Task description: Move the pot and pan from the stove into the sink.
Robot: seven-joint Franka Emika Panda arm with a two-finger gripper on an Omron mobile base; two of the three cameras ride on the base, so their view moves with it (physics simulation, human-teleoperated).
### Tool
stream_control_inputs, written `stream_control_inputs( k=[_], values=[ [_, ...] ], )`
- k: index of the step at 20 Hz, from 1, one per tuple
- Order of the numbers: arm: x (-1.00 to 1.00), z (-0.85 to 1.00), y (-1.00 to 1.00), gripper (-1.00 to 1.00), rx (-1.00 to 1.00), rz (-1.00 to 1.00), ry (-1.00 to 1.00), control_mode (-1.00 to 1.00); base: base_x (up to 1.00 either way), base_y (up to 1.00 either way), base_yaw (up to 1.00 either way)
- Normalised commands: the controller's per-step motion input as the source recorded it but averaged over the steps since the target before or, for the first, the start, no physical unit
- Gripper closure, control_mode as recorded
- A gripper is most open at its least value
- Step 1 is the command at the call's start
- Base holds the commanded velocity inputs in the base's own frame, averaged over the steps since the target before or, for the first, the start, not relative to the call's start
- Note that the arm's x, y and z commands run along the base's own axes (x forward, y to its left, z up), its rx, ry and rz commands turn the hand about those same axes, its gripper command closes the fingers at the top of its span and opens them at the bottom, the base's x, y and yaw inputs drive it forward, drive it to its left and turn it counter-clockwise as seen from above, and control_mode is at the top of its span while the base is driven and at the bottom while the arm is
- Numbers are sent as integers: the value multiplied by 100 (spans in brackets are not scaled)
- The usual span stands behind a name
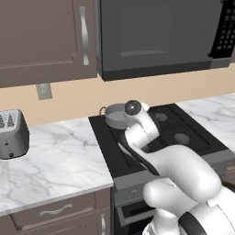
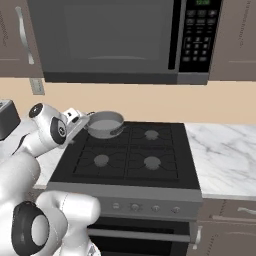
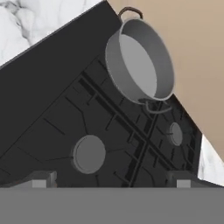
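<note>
While one pot [image 2: 105,124] sits, four burners [image 2: 101,160]

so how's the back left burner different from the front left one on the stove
The back left burner carries the pot, which hides its cap; the front left burner is bare, with its round cap showing. The back left one lies against the wall, the front left one near the oven knobs. Both sit under the same dark grates on the black stove.
</note>
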Motion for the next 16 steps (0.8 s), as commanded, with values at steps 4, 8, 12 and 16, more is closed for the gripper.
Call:
stream_control_inputs(
  k=[4, 8, 12, 16],
  values=[
    [19, 0, 0, -100, -2, 0, 15, -100, 0, 0, 0],
    [2, -6, 0, -100, -1, 0, 0, -100, 0, 0, 0],
    [8, -34, 0, -100, -4, 1, 0, -100, 0, 0, 0],
    [34, -18, 0, -100, -1, 0, 2, -100, 0, 0, 0]
  ],
)
